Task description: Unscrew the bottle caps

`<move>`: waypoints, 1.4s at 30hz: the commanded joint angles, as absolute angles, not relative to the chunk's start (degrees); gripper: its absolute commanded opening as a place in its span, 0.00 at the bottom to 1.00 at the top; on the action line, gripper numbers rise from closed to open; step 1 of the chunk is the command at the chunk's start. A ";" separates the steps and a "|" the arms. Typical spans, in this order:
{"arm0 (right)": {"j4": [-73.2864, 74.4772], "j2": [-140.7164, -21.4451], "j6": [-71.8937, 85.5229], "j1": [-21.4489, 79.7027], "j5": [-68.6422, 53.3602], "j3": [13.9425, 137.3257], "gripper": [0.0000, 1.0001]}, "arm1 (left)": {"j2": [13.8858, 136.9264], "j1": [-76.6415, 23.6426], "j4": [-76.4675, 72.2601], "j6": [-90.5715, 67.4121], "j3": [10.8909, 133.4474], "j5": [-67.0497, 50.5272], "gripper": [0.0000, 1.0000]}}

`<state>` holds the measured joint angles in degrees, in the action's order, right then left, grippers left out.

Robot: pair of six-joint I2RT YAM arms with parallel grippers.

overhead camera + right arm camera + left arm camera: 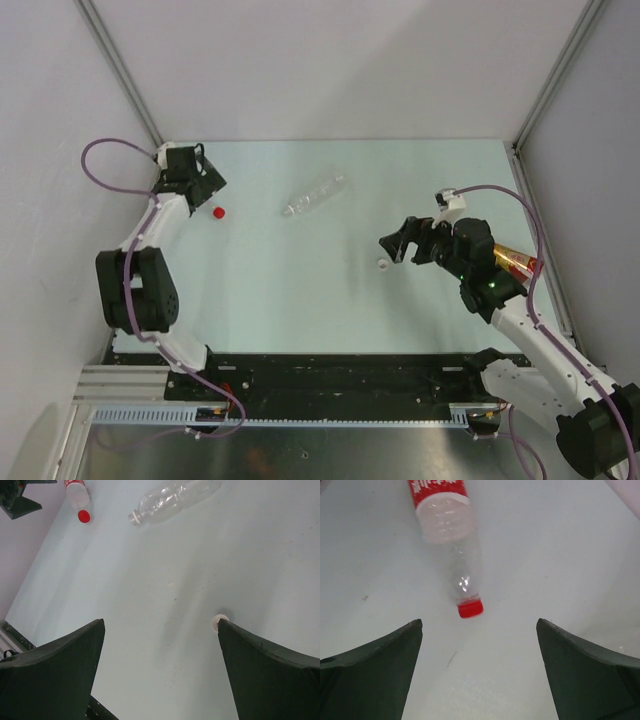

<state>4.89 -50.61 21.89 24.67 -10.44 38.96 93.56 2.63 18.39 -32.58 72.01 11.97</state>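
Red cap [470, 609], left gripper [479, 622], right gripper [160, 622] (gaping, empty)

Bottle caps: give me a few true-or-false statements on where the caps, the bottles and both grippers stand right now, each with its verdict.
1. The red cap is still screwed on the red-labelled bottle. True.
2. The left gripper is shut on that cap. False: its jaws stand open, and the cap lies ahead of them, untouched.
3. A white cap lies loose on the table by the right gripper. True.
4. The clear crinkled bottle stands upright. False: it lies on its side.
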 commanded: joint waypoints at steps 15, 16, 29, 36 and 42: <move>1.80 -53.88 20.13 28.42 -6.87 38.94 0.99 | 123.51 6.53 32.66 -28.80 101.41 22.09 0.99; 1.78 -53.97 20.13 28.45 -6.82 38.94 0.99 | 124.38 6.69 32.76 -28.46 101.86 22.30 0.99; 1.49 -54.70 20.41 28.01 -7.90 38.94 0.99 | 129.01 7.91 33.28 -26.95 103.19 13.15 0.68; 1.08 -53.66 21.80 27.35 -11.31 39.25 0.99 | 120.84 7.29 32.67 -27.93 97.08 6.06 0.70; -0.30 -53.02 23.98 27.28 -17.74 39.37 0.99 | 107.36 4.06 29.78 -23.45 89.40 -2.06 0.72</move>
